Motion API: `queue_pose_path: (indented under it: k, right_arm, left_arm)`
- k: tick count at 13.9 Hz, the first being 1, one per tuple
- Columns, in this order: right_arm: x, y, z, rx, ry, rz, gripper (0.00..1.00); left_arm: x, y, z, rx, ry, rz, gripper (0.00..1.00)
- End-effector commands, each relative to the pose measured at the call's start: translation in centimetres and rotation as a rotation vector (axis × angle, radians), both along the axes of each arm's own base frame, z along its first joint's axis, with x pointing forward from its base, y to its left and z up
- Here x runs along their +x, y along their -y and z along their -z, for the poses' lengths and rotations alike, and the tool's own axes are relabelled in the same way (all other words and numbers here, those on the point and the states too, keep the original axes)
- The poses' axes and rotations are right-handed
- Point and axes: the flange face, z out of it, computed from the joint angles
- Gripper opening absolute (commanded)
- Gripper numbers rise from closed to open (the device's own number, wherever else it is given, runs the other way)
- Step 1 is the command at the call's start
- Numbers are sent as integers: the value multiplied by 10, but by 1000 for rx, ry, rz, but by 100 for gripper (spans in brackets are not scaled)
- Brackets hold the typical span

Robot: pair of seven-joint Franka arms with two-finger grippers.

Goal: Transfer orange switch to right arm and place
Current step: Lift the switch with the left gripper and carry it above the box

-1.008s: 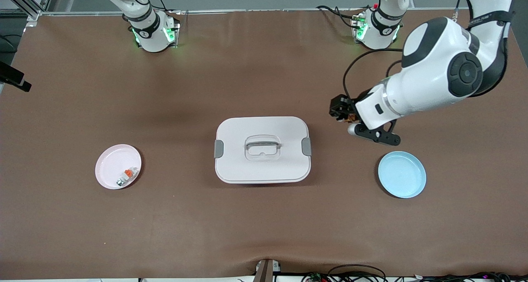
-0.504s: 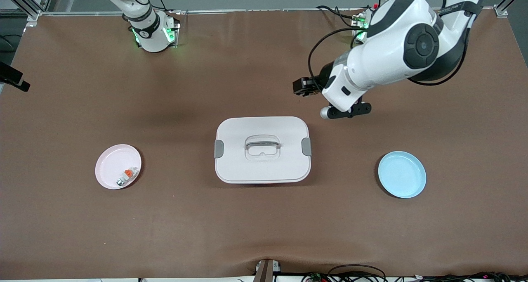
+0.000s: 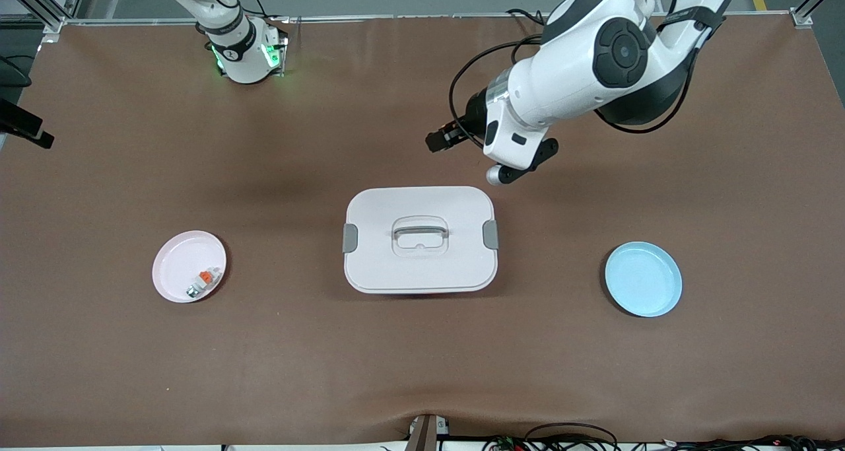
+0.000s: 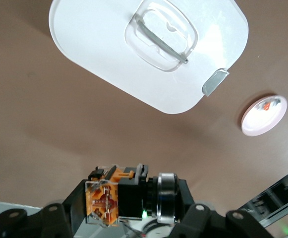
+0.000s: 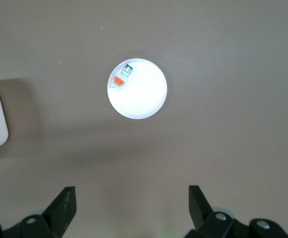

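My left gripper (image 3: 443, 138) is up in the air over the brown table, between the white lidded container (image 3: 420, 239) and the robots' bases. In the left wrist view it (image 4: 129, 204) is shut on the orange switch (image 4: 104, 198), a black stubby body with an orange, coppery clear end and a round ringed end. My right gripper (image 5: 132, 198) is open and empty, high over the table, with the pink plate (image 5: 141, 96) below it. Its fingers show at the left edge of the front view.
The pink plate (image 3: 189, 267) lies toward the right arm's end and holds a small white-grey piece with an orange cap (image 3: 201, 281). A blue plate (image 3: 643, 278) lies toward the left arm's end. The container also shows in the left wrist view (image 4: 109, 54).
My left gripper has carried the switch from near the blue plate toward the middle of the table and closer to the bases. The right arm's base has not moved.
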Motion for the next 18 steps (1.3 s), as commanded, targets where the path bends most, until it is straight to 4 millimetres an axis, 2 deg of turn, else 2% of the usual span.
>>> queue_pose_path:
  k: [1,4,9,10,12,14,18]
  right_arm:
    - [9,-7,10,17,-12,-19,100]
    - [13,-15,13,73,-2,-20,100]
    - [19,-26,27,199,-8,-7,100]
    - [20,-28,28,219,-2,4,100]
    - [23,-38,34,275,8,7,100]
    - [27,-43,43,335,28,21,100]
    - [33,-83,70,446,69,34,100]
  left_arm:
    - [3,18,-4,-21,-63,-162,0]
    - [-7,30,-3,-4,-90,-205,0]
    - [-3,38,-5,1,-191,-458,0]
    - [-1,42,-3,13,-193,-523,0]
    - [0,54,13,67,-184,-594,0]
    - [0,63,13,63,-180,-591,0]
    - [6,59,17,73,-190,-620,0]
